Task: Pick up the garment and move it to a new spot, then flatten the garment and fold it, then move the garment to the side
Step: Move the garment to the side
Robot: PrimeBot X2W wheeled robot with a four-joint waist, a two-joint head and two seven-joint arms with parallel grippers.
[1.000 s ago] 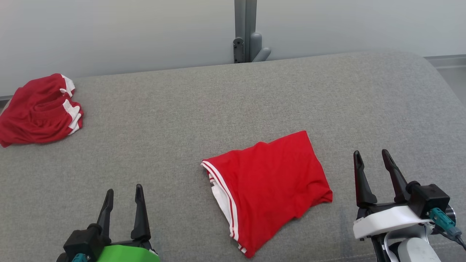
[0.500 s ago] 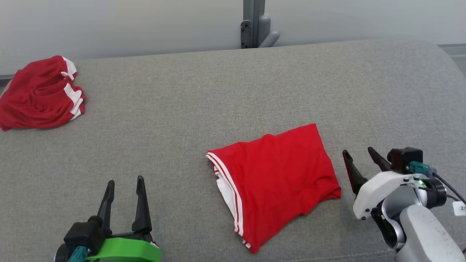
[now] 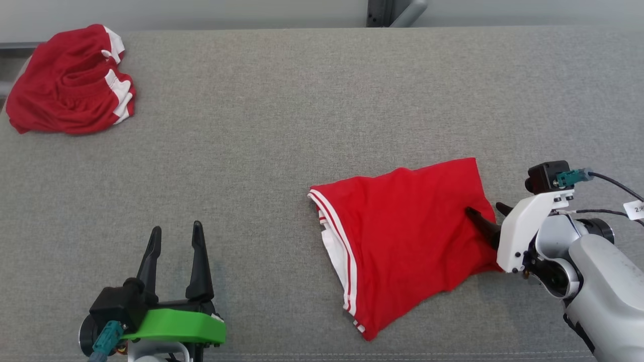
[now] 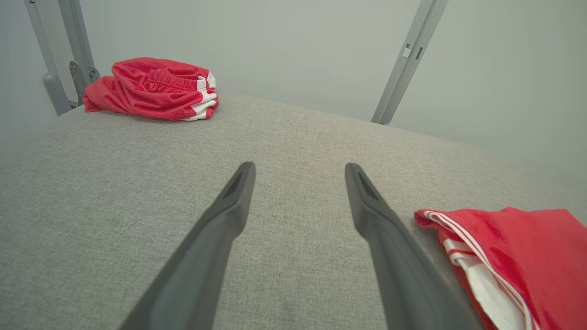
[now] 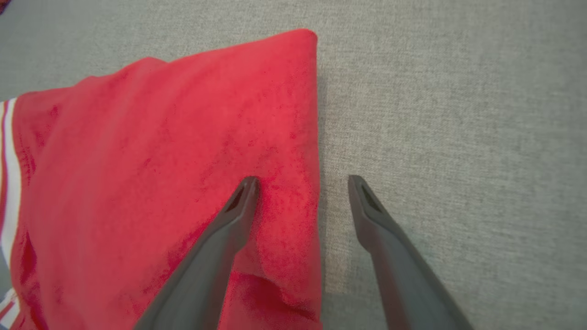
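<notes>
Green plastic forms the bracket (image 3: pixel 176 327) behind the left gripper (image 3: pixel 176 226), nearest at the lower left of the head view. Its two dark fingers are spread wide with nothing between them, poised over the grey fabric surface (image 3: pixel 282 151). In the left wrist view they stand apart above the weave, with the striped hem of the garment (image 3: pixel 407 241) off to their right. At the lower right, the right gripper (image 3: pixel 483 207) reaches in from its white arm housing (image 3: pixel 523 226), its fingers likewise parted wide and gripping nothing. They straddle the garment's right-hand edge: in the right wrist view one finger (image 5: pixel 227 229) lies over the red cloth and the other over the grey surface just beside that edge. Whether the tip on the cloth presses it or only hovers cannot be told. The garment is bright red, white-striped along one hem, with a strip of white showing beneath that hem. It lies folded and mostly flat, right of centre on the surface, its striped hem on the left gripper's side and one pointed corner toward the robot. Farther off, at the far left corner of the surface, a second red garment (image 3: pixel 70 80) with white trim sits in a rumpled pile, well apart from the first. Beyond the far edge a grey metal post (image 3: pixel 390 10) stands against a pale wall (image 4: pixel 298 46).
</notes>
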